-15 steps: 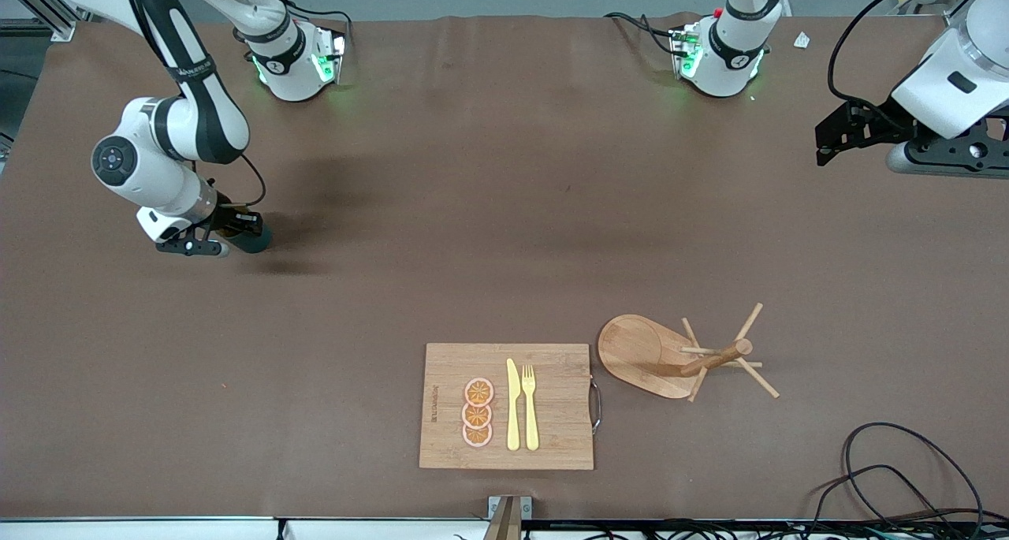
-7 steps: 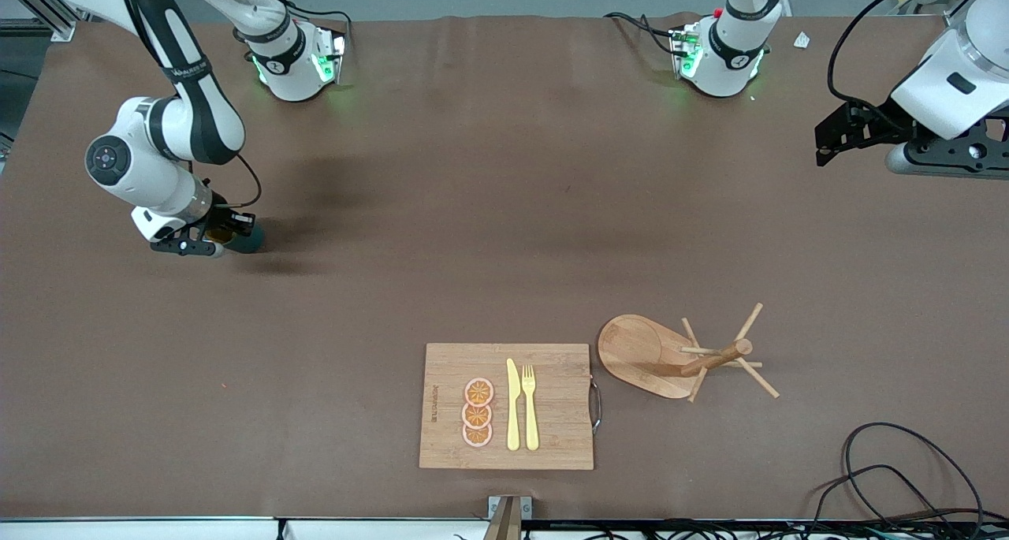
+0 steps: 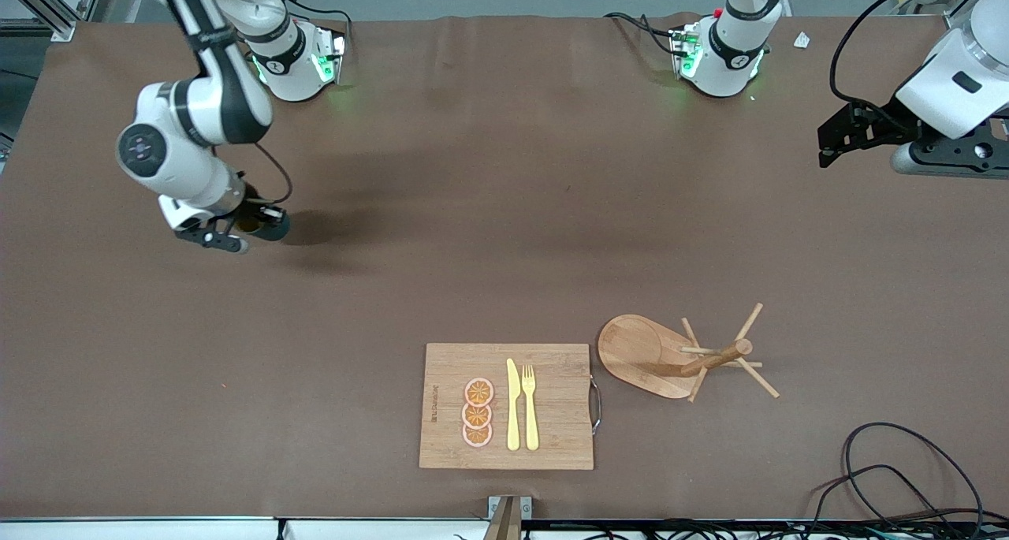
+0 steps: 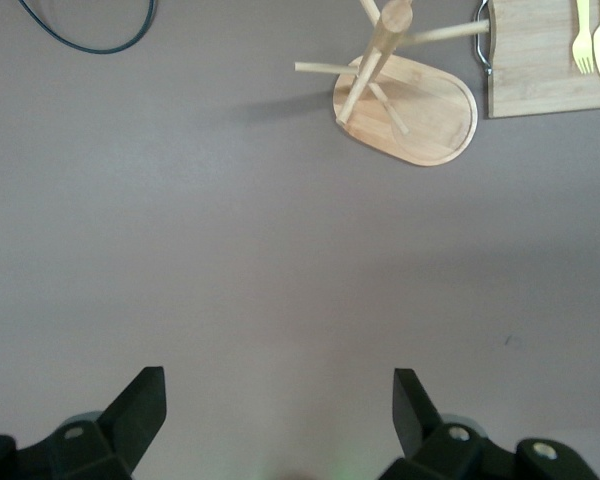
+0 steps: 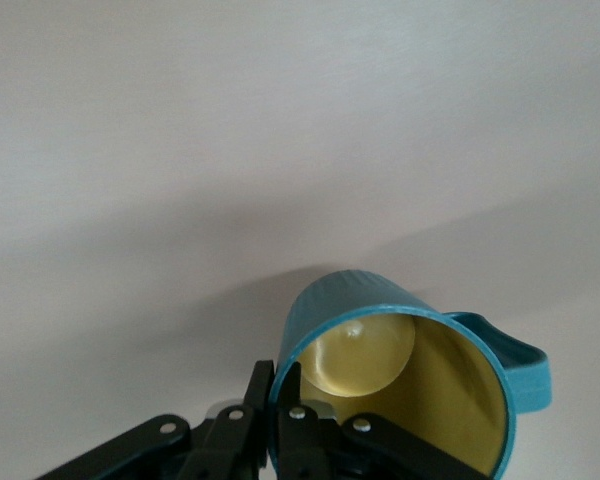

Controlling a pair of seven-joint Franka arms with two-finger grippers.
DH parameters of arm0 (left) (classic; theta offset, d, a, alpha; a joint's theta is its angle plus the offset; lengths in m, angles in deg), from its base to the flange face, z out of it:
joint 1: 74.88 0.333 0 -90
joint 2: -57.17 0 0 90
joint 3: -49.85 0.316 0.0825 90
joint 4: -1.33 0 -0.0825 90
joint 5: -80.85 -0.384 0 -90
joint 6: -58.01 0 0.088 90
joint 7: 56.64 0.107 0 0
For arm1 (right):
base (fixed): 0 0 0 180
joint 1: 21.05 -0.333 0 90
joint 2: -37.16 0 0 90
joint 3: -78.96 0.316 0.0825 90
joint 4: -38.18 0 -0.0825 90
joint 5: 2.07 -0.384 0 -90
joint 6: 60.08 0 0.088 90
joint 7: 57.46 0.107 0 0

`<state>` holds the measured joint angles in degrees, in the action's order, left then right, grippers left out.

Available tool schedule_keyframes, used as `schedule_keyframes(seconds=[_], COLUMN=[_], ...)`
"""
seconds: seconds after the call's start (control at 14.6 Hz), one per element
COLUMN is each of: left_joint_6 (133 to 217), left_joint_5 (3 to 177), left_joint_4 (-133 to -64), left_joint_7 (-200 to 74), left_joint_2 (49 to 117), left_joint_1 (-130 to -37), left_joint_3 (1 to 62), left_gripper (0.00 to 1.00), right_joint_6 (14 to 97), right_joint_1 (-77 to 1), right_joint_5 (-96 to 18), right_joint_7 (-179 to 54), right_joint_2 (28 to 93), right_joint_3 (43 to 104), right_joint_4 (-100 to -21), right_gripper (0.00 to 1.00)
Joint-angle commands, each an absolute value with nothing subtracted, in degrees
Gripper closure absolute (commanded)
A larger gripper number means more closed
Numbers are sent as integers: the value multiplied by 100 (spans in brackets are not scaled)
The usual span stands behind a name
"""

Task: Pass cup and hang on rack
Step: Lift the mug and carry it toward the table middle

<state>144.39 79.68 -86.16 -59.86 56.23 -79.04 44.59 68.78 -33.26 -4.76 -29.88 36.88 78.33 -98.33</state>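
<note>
**Already gripped: the cup hangs in the right gripper over the bare table**

Here the right gripper (image 3: pixel 240 232) has its fingers pinched together on the rim of the cup (image 3: pixel 272 226), one finger inside the yellow interior and one outside the teal wall, as the right wrist view shows (image 5: pixel 280 400). The cup (image 5: pixel 400 390) is tilted, its mouth turned toward the wrist camera, its small handle sticking out to one side. It is held over the brown table (image 3: pixel 441 232) toward the right arm's end, and its shadow falls on the cloth just beside it. The right arm comes down from its base in a bent pose, the elbow raised and the wrist angled down and inward toward the middle of the table.

The left gripper (image 4: pixel 278 400) hangs well above the table at the left arm's end, fingers spread wide with nothing between them. The left arm waits there, wrist high and pointing down.

The rack (image 3: pixel 686 355) stands on the table nearer to the front camera, just beside the cutting board (image 3: pixel 552 437), toward the left arm's end of it. On the board lie a yellow knife (image 3: pixel 512 404), a yellow fork (image 3: pixel 530 406) and three orange slices (image 3: pixel 478 412). A black cable (image 3: pixel 891 461) loops near the table's front edge.
</note>
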Motion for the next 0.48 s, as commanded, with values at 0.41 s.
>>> schedule_keyframes(seconds=[0.41], left_joint_6=[14458], left_joint_5=[7909], left_joint_4=[-8533], left_joint_7=[-5946], left_joint_2=[5629], left_joint_1=[-7892], left_joint_3=[4405], left_gripper=[0], right_joint_6=[6103], right_joint_1=[-5663], right_joint_5=[-524], right_joint_7=[965], right_joint_2=[4285], right_joint_3=[7800], right_joint_4=[-8014], right_gripper=[100])
